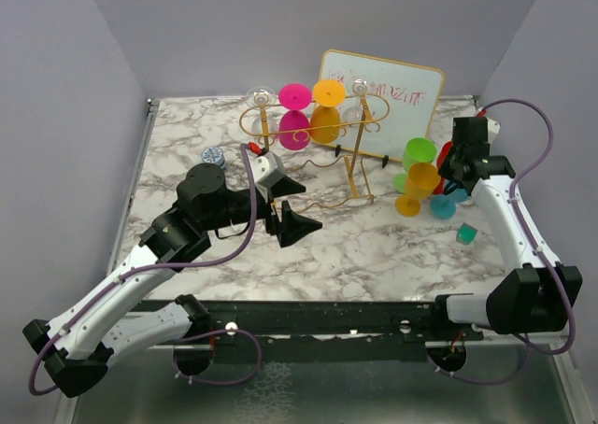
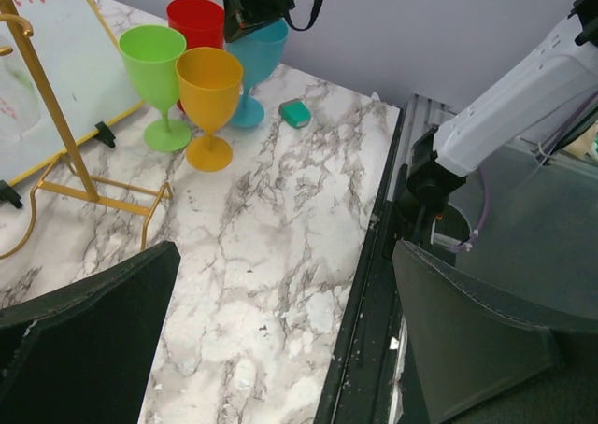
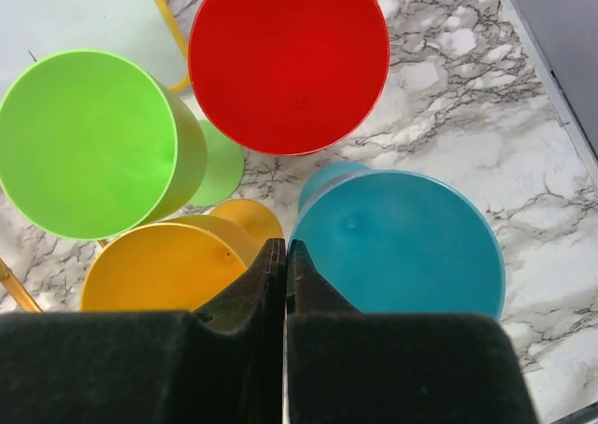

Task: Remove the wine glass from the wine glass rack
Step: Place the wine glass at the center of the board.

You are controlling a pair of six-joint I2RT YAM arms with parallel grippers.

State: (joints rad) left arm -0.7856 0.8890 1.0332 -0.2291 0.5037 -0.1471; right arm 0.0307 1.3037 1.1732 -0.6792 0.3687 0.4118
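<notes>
The gold wire wine glass rack point(image 1: 350, 153) stands at the back middle of the table. A pink glass point(image 1: 294, 118) and an orange glass point(image 1: 327, 112) hang on it upside down, with clear glasses point(image 1: 261, 97) at its ends. One rack leg shows in the left wrist view point(image 2: 62, 133). My left gripper point(image 1: 297, 222) is open and empty in front of the rack, above bare marble point(image 2: 285, 256). My right gripper point(image 1: 452, 174) is shut on the rim of the teal glass, one of four upright glasses: green point(image 3: 89, 144), red point(image 3: 290, 60), orange point(image 3: 163, 265) and teal point(image 3: 402, 247).
A gold-framed whiteboard point(image 1: 392, 102) leans behind the rack. A small teal block point(image 1: 465, 233) lies right of the standing glasses, also in the left wrist view point(image 2: 296, 113). A small round blue-and-white item point(image 1: 213, 156) lies left of the rack. The table's front rail point(image 1: 308, 317) runs along the near edge.
</notes>
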